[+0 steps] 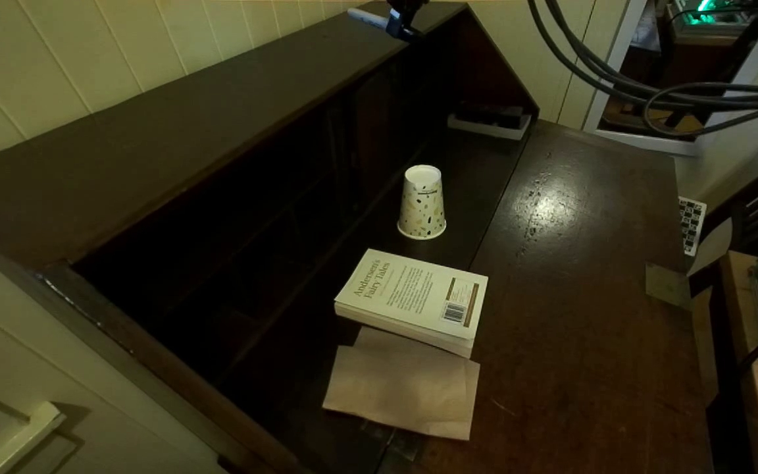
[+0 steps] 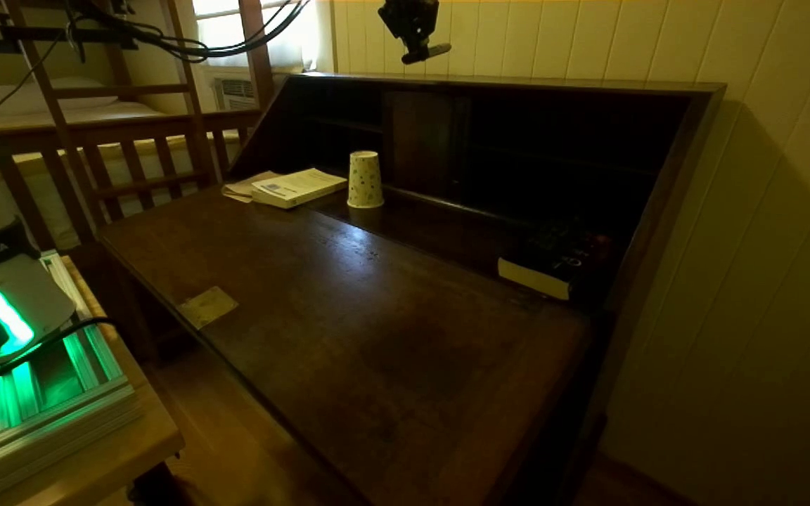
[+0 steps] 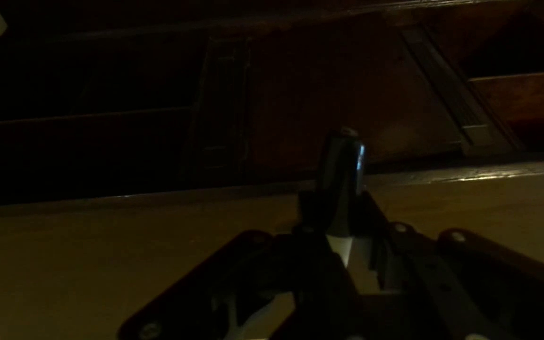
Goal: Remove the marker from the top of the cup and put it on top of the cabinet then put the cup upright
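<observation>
My gripper [image 1: 404, 27] is shut on the marker [image 1: 367, 18] and holds it roughly level above the flat top of the cabinet [image 1: 221, 92]. In an exterior view the gripper [image 2: 415, 55] and marker [image 2: 439, 50] show with a gap above the cabinet's top edge [image 2: 553, 84]. In the wrist view the marker's dark end [image 3: 343, 160] sticks out past the fingertips [image 3: 335, 212], and a pale part shows between the fingers. The white speckled cup [image 1: 422, 204] stands upside down, base up, on the desk surface in front of the shelves; it also shows in an exterior view [image 2: 365, 181].
A white book [image 1: 412, 296] lies beside the cup, with brown paper [image 1: 405, 388] by it. A dark thick book [image 2: 553, 263] lies at the desk's other end. Cables [image 1: 616, 85] hang from the arm. A panelled wall [image 1: 122, 52] rises behind the cabinet.
</observation>
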`<move>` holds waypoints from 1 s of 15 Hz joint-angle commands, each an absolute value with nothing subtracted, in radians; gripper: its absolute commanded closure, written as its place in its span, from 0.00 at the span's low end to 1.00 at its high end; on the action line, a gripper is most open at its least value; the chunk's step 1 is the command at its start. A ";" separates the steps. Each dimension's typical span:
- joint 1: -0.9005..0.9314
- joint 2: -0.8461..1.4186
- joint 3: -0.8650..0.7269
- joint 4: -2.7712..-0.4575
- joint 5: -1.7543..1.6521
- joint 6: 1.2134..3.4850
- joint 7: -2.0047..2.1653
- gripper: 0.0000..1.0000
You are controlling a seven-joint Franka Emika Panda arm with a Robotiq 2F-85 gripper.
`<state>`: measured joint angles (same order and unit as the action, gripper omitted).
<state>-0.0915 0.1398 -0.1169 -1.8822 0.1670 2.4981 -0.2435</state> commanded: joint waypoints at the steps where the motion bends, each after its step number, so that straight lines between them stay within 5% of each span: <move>1: -0.142 0.254 -0.076 -1.708 0.277 2.378 -0.348 0.94; 9: -0.167 0.382 -0.046 -1.506 0.234 2.183 -0.363 0.94; 11: -0.165 0.408 -0.041 -1.470 0.229 2.158 -0.355 0.81; 12: -0.163 0.420 -0.041 -1.454 0.222 2.152 -0.349 0.52; 15: -0.161 0.442 -0.039 -1.426 0.215 2.156 -0.329 0.38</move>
